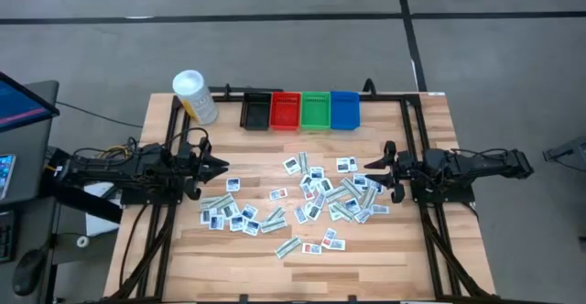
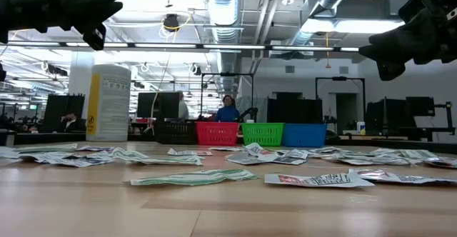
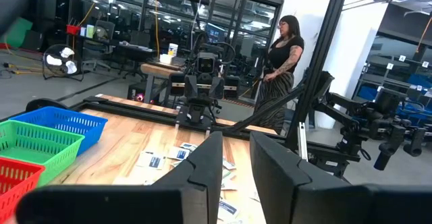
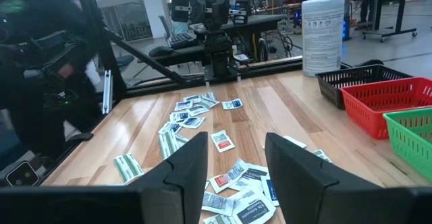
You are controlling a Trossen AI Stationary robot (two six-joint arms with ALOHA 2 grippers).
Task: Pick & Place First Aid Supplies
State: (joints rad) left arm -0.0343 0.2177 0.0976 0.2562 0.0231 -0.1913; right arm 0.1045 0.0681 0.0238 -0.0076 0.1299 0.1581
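Packets [image 1: 307,199] scattered between both raised, seemingly empty hands.

My two dark arms

Both my arms [image 1: 119,168] are matte black and blocky, with thin cables looped along the joints; each gripper [image 4: 236,163] ends in two tapering black fingers [image 3: 202,177] with fairly straight inner edges.

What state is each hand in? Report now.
Left hand: open, holding nothing, above the table.
Right hand: open, holding nothing, above the packets.
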